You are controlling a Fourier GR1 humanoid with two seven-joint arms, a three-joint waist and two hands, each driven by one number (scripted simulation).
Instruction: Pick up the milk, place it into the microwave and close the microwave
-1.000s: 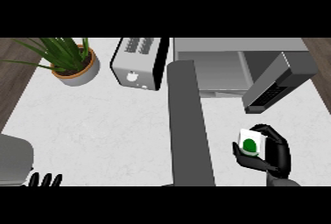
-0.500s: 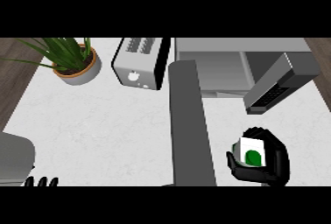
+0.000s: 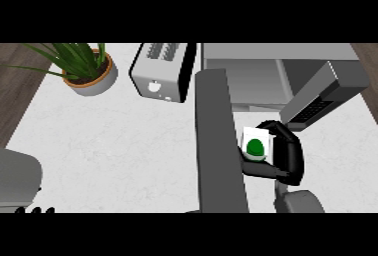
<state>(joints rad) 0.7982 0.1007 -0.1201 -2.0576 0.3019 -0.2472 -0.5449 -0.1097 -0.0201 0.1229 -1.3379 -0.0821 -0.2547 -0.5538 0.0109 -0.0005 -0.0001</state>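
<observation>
Milk (image 3: 255, 146), enclosed by right hand (image 3: 292, 169) fingers (image 3: 289, 145), before microwave (image 3: 251, 75)

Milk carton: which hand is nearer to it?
Right. The right hand is curled round the milk carton; the left hand rests far off at the view's lower left edge.
</observation>
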